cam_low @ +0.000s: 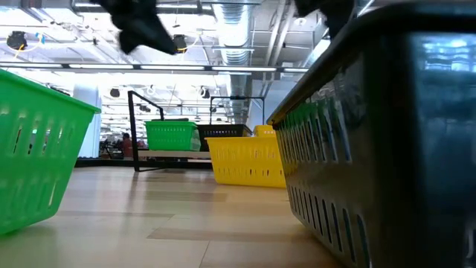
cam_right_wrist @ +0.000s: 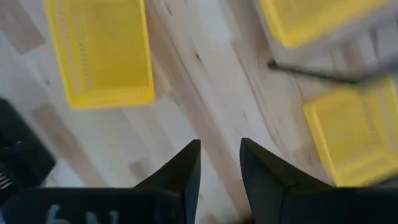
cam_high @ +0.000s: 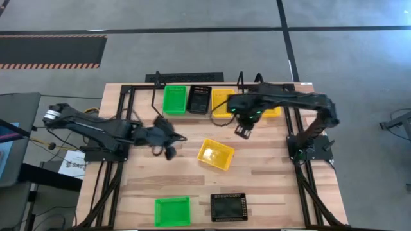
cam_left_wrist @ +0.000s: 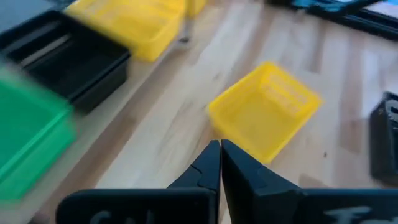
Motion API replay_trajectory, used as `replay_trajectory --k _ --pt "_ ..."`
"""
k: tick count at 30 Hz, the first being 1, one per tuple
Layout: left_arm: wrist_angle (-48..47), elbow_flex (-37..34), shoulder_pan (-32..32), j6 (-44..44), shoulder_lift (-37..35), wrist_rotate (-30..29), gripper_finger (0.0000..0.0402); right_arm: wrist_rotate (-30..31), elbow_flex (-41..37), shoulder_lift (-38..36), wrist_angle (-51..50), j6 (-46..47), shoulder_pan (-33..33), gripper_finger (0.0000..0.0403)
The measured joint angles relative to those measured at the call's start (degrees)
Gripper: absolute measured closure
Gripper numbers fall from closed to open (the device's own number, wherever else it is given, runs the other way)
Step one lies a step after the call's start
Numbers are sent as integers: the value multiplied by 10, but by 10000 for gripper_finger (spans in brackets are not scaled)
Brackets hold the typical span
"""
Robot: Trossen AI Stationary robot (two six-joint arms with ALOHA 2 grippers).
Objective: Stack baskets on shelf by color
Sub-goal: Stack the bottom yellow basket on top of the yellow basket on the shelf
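From the high view I see the shelf along the far edge of the table, carrying a green basket on its left, a black basket in the middle and a yellow basket to the right of that. A loose yellow basket lies tilted on the table's middle, with another green basket and another black basket near the front edge. My left gripper hovers just left of the loose yellow basket; my right gripper hangs just in front of the shelf's right part. In the low view the near green basket fills the left, the near black basket the right, and the loose yellow one stands between them, with the shelf and its baskets behind. Through the left wrist view my left gripper has its fingers pressed together, empty, pointing at the loose yellow basket. Through the right wrist view my right gripper has its fingers apart, holding nothing, over bare wood, with the loose yellow basket beyond.
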Motion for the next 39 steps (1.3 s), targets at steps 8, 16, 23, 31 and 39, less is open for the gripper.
replay_trajectory --k 8,16,23,31,39 --pt "31 122 73 179 167 89 394 3 -1 -165 5 121 36 270" --pt "-46 321 105 306 340 157 334 53 -2 -294 41 190 130 273" --pt "-184 484 105 358 474 166 287 96 -2 -356 67 189 192 273" --pt "-281 584 103 391 579 180 265 92 -2 -380 88 172 239 275" --pt "-321 586 101 383 624 164 271 80 -2 -388 131 142 288 275"
